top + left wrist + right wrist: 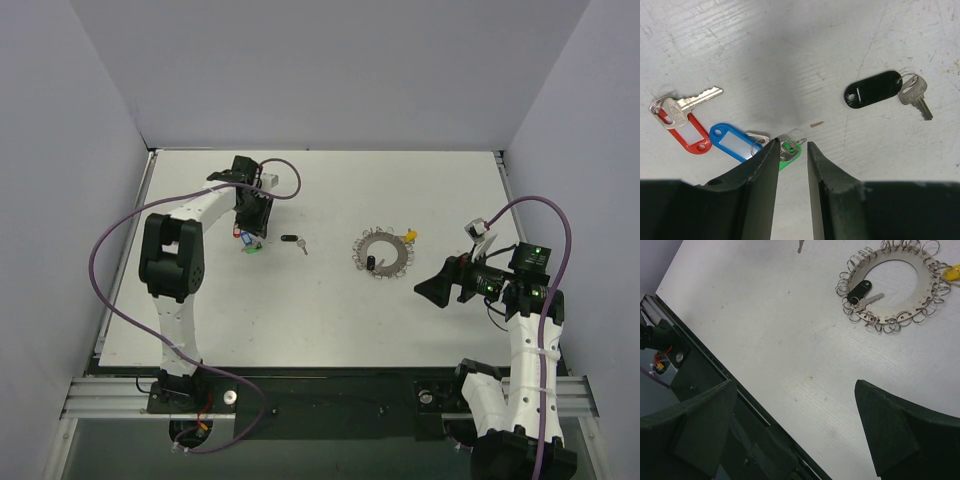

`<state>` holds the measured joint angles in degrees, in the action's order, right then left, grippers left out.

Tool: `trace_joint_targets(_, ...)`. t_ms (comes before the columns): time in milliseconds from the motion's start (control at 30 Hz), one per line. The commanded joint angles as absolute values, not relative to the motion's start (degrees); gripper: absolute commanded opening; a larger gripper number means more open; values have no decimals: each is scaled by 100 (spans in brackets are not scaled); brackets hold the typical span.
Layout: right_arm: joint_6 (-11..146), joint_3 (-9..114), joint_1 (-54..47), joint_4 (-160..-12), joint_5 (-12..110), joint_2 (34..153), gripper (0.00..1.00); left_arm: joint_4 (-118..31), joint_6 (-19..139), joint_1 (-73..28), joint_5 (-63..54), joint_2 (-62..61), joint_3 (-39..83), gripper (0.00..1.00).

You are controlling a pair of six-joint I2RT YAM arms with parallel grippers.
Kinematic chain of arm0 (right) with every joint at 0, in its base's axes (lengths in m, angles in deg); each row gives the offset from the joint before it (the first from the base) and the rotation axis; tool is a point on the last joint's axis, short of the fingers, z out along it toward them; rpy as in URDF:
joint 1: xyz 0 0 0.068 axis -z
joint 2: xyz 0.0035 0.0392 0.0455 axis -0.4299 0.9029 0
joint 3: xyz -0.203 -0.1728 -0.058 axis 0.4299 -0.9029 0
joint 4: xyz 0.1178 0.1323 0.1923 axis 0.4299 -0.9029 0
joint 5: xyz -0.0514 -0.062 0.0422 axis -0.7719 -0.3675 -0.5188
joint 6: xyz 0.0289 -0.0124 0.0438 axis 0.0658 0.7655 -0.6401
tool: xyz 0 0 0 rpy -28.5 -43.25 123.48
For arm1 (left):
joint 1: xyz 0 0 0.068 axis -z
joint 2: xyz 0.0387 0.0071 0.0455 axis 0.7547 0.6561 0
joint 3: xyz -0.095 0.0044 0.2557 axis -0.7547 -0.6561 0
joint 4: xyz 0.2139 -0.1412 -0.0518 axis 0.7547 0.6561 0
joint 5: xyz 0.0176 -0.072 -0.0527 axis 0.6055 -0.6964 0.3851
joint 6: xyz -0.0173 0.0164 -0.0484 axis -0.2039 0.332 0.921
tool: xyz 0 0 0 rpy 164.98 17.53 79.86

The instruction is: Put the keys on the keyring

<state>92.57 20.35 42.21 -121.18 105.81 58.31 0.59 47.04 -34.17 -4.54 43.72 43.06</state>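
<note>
Keys (912, 92) lie four loose, two on the keyring (900, 314); left fingers (760, 175) narrowly parted, right fingers (890, 425) wide.

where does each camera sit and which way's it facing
Top external: above, behind the bases, looking down at the table; left arm and right arm show.
Left wrist: looks down past the left end effector at keys.
Right wrist: looks past the open right end effector toward the keyring.
Shared: top and left wrist show the loose black-tagged key.
</note>
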Motion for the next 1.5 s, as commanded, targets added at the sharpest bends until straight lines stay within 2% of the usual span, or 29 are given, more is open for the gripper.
trace_joint_targets(0, 9384, 2246, 4163, -12198, 10656, 5812, 98, 150, 4483, -3485, -749, 4551, 4572, 38)
trace_joint_targets(600, 9428, 2263, 4137, -12233, 10612, 5803, 98, 309, 4430, -3511, -996, 4569, 4598, 34)
trace_joint_targets(1467, 9445, 2263, 4119, -12241, 10603, 5795, 98, 467, 4535, -3599, -1110, 4279, 4467, 36)
